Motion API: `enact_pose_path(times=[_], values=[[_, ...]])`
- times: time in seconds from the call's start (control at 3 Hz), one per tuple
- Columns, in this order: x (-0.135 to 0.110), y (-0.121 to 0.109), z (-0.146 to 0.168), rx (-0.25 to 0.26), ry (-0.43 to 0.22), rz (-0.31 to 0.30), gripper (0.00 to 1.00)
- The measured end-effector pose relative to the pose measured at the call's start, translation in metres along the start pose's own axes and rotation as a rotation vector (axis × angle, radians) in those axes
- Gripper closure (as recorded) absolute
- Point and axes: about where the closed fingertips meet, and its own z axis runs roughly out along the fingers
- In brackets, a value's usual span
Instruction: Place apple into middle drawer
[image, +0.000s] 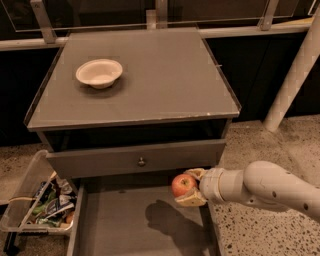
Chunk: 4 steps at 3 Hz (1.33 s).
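Lower centre of frame: gripper fingers clamped on apple, hanging over right side of middle drawer; bare floor lies down-right.

over the matt grey middle drawer, the smooth pale pincer clasps the glossy apple.

The smooth white jointed arm reaches in from the near right, lying almost level and pointing left. Its tan two-finger gripper sits low near the scene's middle, fingers clasped above and below a round red-orange apple
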Motion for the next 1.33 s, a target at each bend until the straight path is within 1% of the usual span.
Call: enact_pose_path(times=[0.33, 0.67, 1.0, 1.33], values=[[0.038, -0.015, 0.016, -0.005, 0.026, 0.07, 1.0], [0.038, -0.015, 0.016, -0.005, 0.026, 0.07, 1.0], [0.037, -0.009, 0.029, -0.01, 0.012, 0.071, 1.0], [0.04, 0.005, 0.068, -0.028, -0.009, 0.049, 1.0]])
